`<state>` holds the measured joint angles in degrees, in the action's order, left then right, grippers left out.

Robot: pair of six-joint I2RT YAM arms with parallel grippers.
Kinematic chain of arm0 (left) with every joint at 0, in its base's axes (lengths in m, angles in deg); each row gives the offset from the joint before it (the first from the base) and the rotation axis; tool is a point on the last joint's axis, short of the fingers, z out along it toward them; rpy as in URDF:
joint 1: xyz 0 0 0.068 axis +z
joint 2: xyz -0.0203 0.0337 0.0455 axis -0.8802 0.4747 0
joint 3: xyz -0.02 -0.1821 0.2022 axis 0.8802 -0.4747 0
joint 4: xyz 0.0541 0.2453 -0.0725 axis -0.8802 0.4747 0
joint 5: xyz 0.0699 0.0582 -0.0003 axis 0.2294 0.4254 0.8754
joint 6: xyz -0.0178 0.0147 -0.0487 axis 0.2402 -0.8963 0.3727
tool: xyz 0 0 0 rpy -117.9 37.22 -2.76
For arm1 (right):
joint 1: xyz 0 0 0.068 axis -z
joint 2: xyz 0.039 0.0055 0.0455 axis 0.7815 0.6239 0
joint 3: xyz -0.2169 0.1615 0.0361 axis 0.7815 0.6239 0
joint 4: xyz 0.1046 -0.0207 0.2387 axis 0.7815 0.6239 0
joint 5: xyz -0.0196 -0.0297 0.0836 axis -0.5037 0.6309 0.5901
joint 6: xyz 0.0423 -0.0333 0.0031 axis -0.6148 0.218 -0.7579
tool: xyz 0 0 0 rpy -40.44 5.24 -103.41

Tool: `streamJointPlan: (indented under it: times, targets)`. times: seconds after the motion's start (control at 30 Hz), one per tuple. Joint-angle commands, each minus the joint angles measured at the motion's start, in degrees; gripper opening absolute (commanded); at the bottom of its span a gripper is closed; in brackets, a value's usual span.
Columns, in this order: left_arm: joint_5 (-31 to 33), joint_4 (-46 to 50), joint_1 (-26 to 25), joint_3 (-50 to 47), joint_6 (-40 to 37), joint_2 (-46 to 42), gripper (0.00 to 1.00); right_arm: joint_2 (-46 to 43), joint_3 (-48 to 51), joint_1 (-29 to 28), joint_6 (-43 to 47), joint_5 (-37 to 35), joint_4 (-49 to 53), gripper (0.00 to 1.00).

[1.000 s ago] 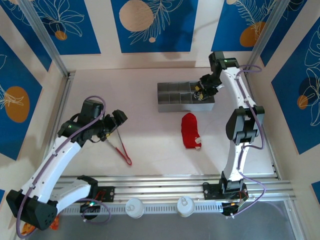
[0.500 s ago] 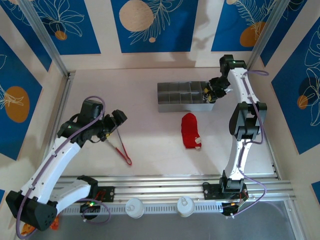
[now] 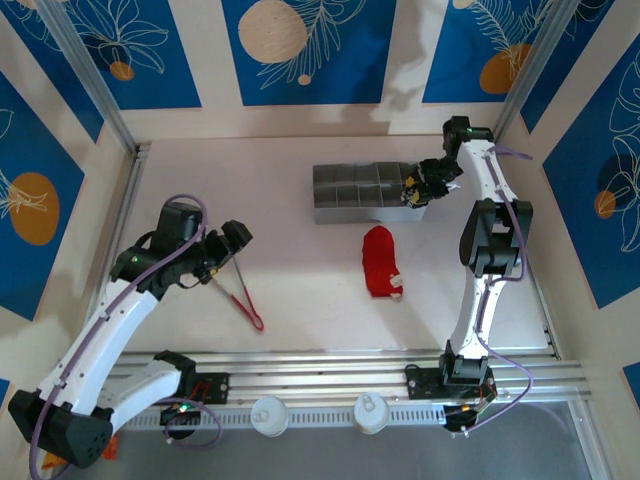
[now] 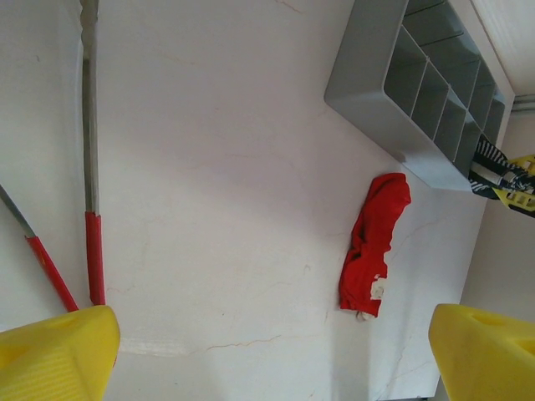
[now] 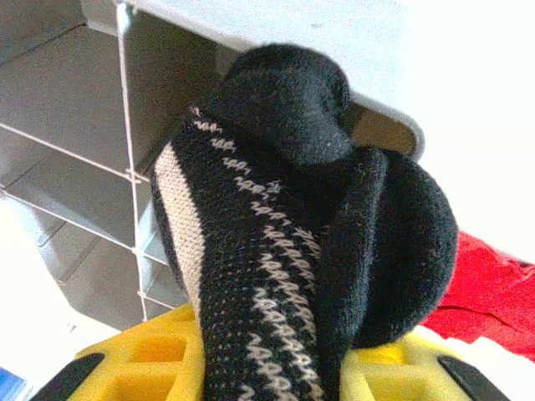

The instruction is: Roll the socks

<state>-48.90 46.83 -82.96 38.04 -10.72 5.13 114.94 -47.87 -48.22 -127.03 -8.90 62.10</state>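
The right claw (image 3: 417, 188) pinches the black sock (image 5: 276, 251) in a bunch at the right end of the tray (image 3: 345, 208), far right on the table (image 3: 300, 170). It cannot be told whether the fabric touches the tray wall. The red sock (image 3: 379, 262) lies flat, nearer than the tray and apart from it, with its white trim at the near end. The left claw (image 3: 233, 243) is spread wide and empty, at the left by the far end of the tongs (image 3: 247, 300).

The step in hand looks like lowering the black sock into the tray. To do it well, the right claw should keep clear of the tray's wall and dividers so the dangling fabric does not snag. Because the sock is gripped as a wad, it should be lowered loose end first.
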Motion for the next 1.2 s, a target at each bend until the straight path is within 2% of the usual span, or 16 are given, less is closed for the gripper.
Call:
streamJointPlan:
  times: [0.0, 0.2, 0.47, 0.87, 1.17]
  targets:
    - [-0.02, -0.63, -0.37, -0.5, -0.14, -0.81, 0.94, 2.07, 2.15, 1.01, -2.36, 4.36, -0.29, 0.0]
    - [-0.15, -0.97, -0.41, -0.71, -0.06, -0.67, 0.94, 3.11, 4.22, 2.62, -4.98, 7.17, -2.81, 0.0]
    - [-0.49, -1.51, -0.37, -0.91, 0.2, -0.31, 0.94, 6.85, 0.12, 2.97, -5.28, 5.76, -0.41, 0.0]
    - [-0.41, -1.51, -0.41, -1.03, 0.49, -0.51, 0.94, 9.3, 1.56, 2.36, -6.44, -3.64, 4.29, 0.0]
    - [-0.2, -1.42, -0.45, -0.61, 0.51, -0.38, 0.94, 12.37, -3.77, 0.46, -4.72, -8.66, 10.25, 0.0]
